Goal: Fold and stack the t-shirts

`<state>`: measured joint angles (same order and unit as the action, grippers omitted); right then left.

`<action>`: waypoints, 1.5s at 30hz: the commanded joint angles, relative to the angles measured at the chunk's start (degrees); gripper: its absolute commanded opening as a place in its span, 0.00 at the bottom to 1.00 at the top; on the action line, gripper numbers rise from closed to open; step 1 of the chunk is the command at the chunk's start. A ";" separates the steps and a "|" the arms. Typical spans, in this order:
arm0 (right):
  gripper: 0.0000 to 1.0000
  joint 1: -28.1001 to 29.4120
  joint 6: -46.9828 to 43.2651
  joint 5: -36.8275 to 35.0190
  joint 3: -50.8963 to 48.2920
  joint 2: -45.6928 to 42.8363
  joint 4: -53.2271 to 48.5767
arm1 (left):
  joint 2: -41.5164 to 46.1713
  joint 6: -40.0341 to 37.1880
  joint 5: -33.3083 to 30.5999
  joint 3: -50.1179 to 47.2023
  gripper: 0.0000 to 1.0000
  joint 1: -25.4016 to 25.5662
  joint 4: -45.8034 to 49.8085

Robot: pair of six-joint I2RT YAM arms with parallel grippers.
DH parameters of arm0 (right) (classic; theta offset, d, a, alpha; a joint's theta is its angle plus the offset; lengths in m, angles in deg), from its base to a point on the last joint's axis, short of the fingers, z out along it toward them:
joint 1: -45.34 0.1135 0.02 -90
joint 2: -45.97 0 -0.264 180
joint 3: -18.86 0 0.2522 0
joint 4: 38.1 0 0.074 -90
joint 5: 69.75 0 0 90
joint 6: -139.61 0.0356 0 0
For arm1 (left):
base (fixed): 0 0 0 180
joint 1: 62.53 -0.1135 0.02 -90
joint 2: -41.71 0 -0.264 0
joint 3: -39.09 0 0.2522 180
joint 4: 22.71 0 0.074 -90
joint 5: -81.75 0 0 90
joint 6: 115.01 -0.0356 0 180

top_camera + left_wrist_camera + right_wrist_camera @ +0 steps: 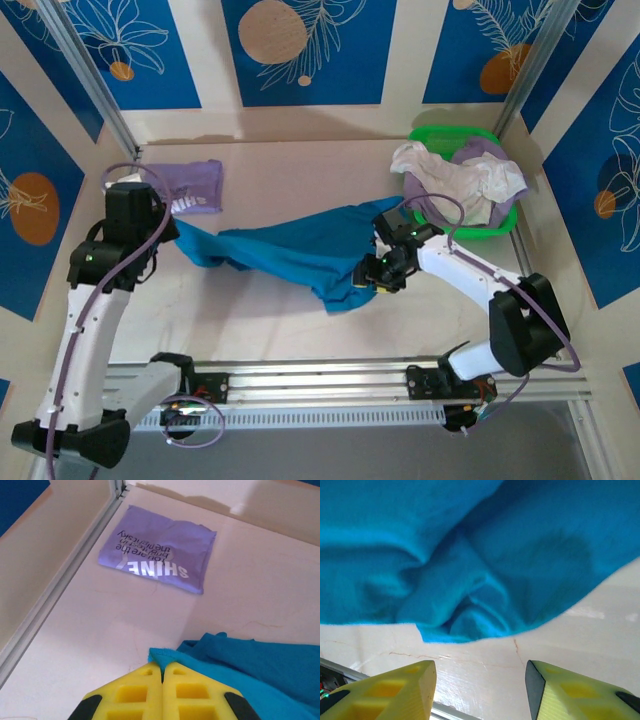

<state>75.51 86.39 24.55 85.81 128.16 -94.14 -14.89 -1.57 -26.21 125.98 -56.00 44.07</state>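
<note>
Here the left gripper (162, 666) is clamped tight, yellow fingers (135, 692) pressed flat together, with a corner of the teal t-shirt (260, 672) pinched right at the tips. From that pinch the teal cloth runs rightward across the middle of the table (280, 325), rumpled, all the way to the right gripper (480, 666). There the jaws stand apart with bare tabletop between them and nothing in the grip, and the shirt's bunched edge sits just ahead of the fingertips. Beyond the left gripper, towards the table's far left corner, the lavender t-shirt (160, 555) lies folded flat, white lettering up, apart from the teal one. In the far right corner sits the green basket (440, 133), with white and lilac tees (465, 180) heaped inside.
</note>
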 commanded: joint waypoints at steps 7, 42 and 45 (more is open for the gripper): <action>0.52 11.46 -2.40 -6.03 5.67 6.92 -1.57 | -6.44 -2.26 11.73 -0.09 0.00 -2.64 0.26; 0.00 15.75 -7.90 -27.66 18.98 -9.04 -18.71 | -13.57 -2.96 24.25 17.71 0.00 -11.80 2.32; 0.00 12.90 -11.10 -24.88 23.73 -13.68 -20.60 | -13.46 -0.64 27.37 21.62 0.00 -11.97 1.02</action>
<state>89.98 79.39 -1.13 106.05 117.43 -109.86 -28.64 -4.30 -3.82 143.49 -67.30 46.01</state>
